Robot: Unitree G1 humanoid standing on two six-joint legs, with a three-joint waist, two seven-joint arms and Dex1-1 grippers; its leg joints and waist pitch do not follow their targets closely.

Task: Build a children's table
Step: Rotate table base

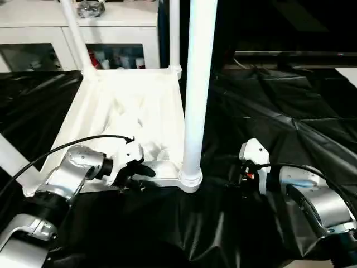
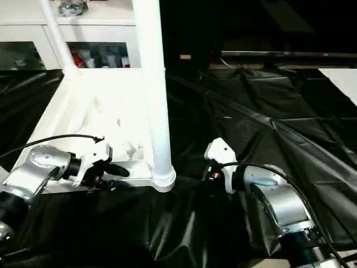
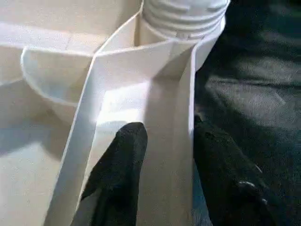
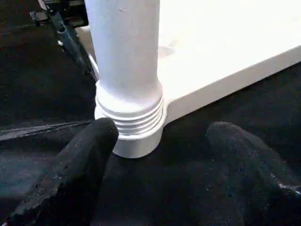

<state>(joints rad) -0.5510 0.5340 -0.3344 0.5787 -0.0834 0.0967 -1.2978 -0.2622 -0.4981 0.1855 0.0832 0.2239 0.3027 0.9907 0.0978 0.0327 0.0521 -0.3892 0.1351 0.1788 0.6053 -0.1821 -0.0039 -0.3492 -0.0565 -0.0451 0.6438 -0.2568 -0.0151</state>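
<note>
Tabletop (image 1: pixel 120 111) lies upside down at centre left on black sheeting. Your near leg (image 1: pixel 198 84) stands socketed. Left gripper (image 3: pixel 162 181) straddles the rim wall narrowly; right gripper (image 4: pixel 157 165) gapes wide, empty. Tug that rim and the leg may tilt loose.

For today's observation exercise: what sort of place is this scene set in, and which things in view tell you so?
Probably an indoor workshop or lab set up for assembly. A black sheet covers the work surface, an upturned white tabletop lies on it with legs standing in its corners, and a white glass-door cabinet stands behind.
</note>
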